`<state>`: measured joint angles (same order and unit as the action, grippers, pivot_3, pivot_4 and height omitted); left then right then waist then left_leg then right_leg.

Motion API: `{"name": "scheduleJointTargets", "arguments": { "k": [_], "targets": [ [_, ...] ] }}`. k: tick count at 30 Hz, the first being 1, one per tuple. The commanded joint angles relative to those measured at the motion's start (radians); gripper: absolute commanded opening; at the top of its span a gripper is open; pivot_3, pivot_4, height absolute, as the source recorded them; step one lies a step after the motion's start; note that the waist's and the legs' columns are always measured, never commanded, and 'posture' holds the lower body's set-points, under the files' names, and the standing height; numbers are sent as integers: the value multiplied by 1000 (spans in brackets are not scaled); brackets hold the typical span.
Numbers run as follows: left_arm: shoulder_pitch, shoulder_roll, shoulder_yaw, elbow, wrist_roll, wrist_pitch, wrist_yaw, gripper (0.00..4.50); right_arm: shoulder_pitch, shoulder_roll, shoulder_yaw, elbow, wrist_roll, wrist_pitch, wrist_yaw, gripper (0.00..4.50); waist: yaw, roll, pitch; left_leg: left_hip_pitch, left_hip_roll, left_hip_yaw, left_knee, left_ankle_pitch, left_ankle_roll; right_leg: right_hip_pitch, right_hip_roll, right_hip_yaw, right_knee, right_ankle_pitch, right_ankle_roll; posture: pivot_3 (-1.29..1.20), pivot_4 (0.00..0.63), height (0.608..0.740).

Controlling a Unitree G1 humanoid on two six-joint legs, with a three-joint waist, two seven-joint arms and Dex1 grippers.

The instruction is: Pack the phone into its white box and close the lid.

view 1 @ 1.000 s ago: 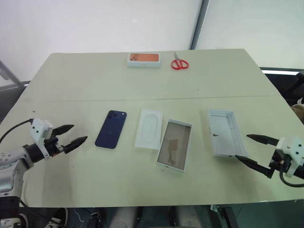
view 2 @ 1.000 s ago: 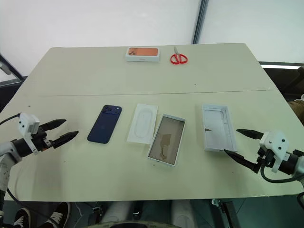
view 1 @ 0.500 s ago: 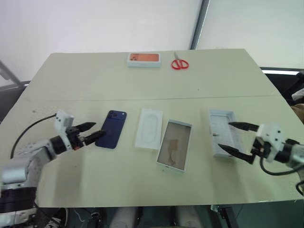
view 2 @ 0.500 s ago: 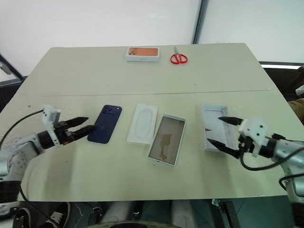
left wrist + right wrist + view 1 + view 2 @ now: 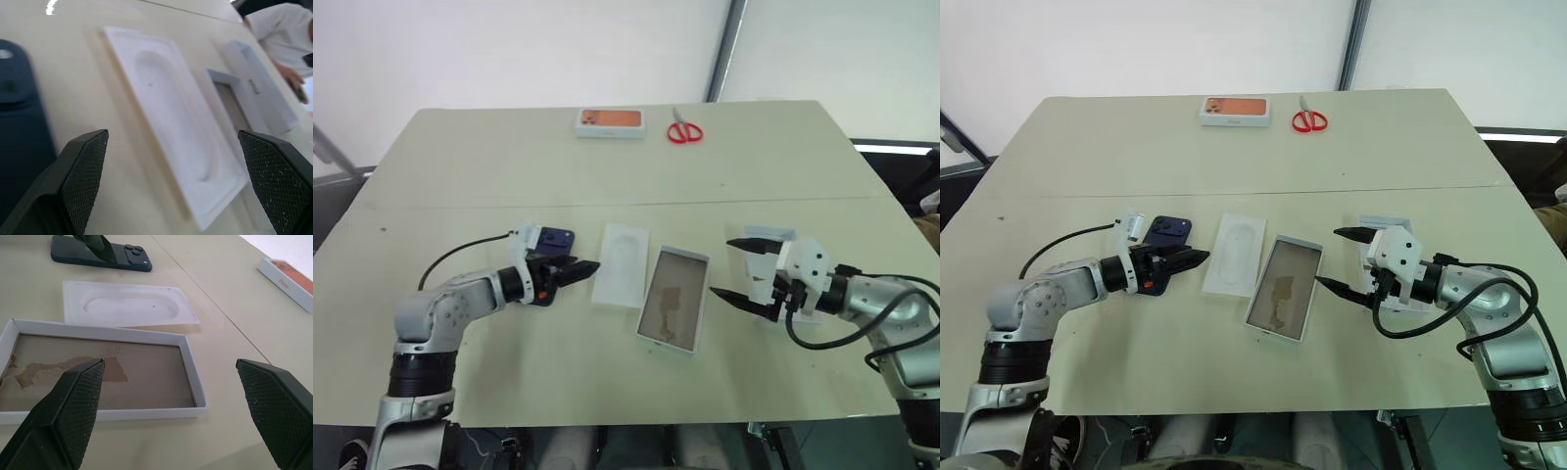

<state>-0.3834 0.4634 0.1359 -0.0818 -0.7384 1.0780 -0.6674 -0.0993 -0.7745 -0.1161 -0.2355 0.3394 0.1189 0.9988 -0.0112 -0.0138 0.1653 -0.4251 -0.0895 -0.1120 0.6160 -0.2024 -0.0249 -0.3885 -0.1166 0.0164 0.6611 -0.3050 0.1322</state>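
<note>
Left end effector [image 5: 579, 267], fingers spread, is hovering over the phone [image 5: 552, 239], which is lying flat on the counter [image 5: 607, 176]. White liner [image 5: 621, 264] is sitting just beside it, then the white box [image 5: 674, 299]. Right end effector [image 5: 736, 268], spread too, is blocking the lid [image 5: 1398, 224], pointing at the box's near edge.

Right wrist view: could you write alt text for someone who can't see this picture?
A shallow white cardboard tray with a torn tan floor lies empty on a beige table, framed by the open right gripper. Behind it lie a flat white liner with an oval recess and a dark navy smartphone.
</note>
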Motion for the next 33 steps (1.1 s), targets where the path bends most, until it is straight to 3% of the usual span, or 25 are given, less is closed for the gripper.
{"name": "scheduleJointTargets", "arguments": {
  "k": [1, 7, 11, 15, 18, 25, 33],
  "targets": [
    [-20, 7, -50, -2, 1, 59, 9, 4459, -2, 7, -3, -35, 2, -9, -14, 4500, -1, 0, 0, 0, 0, 0, 0, 0, 0, 0, 0, 0, 0, 0, 0, 0, 150, 740],
    [-63, -31, -17, 39, -32, 134, 38, 4459, -6, 12, -3, -39, -1, -7, -24, 4500, 3, 0, 0, 0, 0, 0, 1, 0, 0, 0, 0, 0, 1, 0, 0, 0, 150, 740],
    [-104, -107, 32, 117, -82, 236, 87, 4459, -8, 16, 0, -41, -8, -12, -36, 4500, 6, 0, 0, 0, -1, 0, 1, 0, 0, 1, 0, 0, 1, 0, 0, 0, 150, 740],
    [-88, -116, -13, 94, -42, 215, 98, 4459, -12, 20, 1, -44, -8, -11, -48, 4500, 4, 0, 0, 0, -1, 0, 2, 0, 0, 1, 0, 0, 1, 0, 0, 0, 150, 740],
    [-74, -125, 11, 111, -46, 224, 122, 3666, -9, 14, -4, -45, -8, -15, -48, 4500, 4, 0, 0, 0, -1, 0, 2, 0, 0, 1, 0, 0, 1, 0, 0, 0, 150, 740],
    [-72, -138, 46, 119, -69, 246, 149, 28, -5, 14, -4, -43, -11, -18, -50, 4500, 4, 0, -1, 0, -1, 0, 2, 0, 0, 1, 0, 0, 1, 0, 0, 0, 150, 740],
    [-87, -136, 90, 136, -82, 239, 170, 28, 16, 10, 0, -64, 16, -1, -31, 4500, 0, 0, -1, 1, 0, 0, 1, 0, 0, 1, 0, 0, 1, 0, 0, 0, 150, 740]
  ]
}}
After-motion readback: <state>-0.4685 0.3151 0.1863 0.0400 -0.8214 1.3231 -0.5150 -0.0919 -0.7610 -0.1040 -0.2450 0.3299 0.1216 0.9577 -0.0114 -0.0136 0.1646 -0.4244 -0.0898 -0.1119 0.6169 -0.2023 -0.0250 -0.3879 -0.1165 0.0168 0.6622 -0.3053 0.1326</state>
